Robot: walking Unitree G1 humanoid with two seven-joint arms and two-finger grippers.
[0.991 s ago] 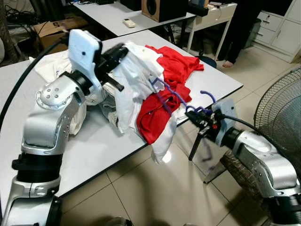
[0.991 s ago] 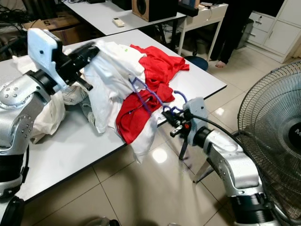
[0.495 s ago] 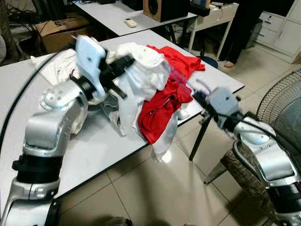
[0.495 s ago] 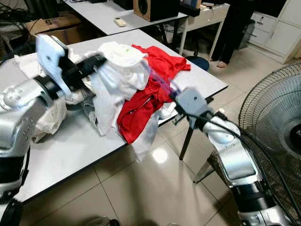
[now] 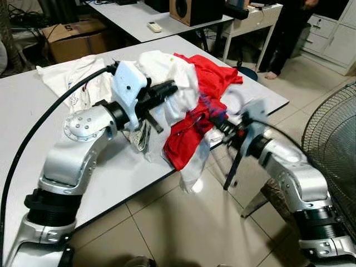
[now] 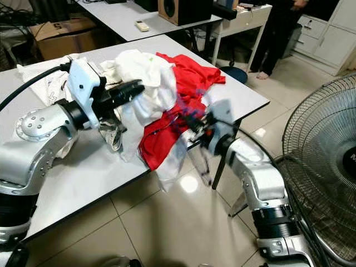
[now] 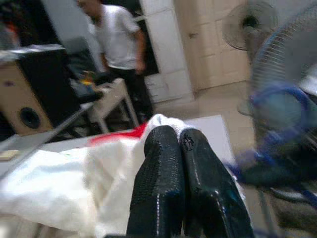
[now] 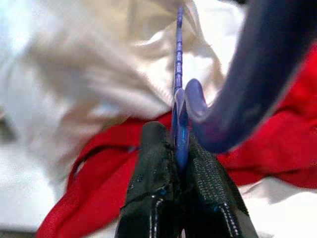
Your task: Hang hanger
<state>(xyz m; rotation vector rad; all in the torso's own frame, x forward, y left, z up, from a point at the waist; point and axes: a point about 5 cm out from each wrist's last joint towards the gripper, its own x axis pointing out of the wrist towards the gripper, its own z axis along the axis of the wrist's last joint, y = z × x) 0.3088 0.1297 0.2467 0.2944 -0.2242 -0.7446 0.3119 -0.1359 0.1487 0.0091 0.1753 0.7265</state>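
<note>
**Hanger pinched, cloth lifted – setup for threading**

The right gripper [image 8: 179,163] has its jaws pinching the thin stem of the purple hanger [image 8: 179,106], so the hanger sits off the counter [image 5: 22,111], at its right near edge, w/ its far end reaching over the red garment [image 5: 192,130] towards the white one. Probably held by the stem so the hook curves free beside the fingers. The hanger's outline is blurred in the head views.

The left gripper [image 7: 185,183] reaches across the pile from the left; jaws pressed together, apparently on a fold of the white garment [image 5: 167,69], which bunches around the fingers and rises above the heap. Likely lifted to open a gap for the hanger arm.

Clothes lie heaped mid-counter, red one draping over the near edge. A fan [image 6: 325,161] stands right of the robot; a person [image 7: 119,47] stands at the far side of the room.
</note>
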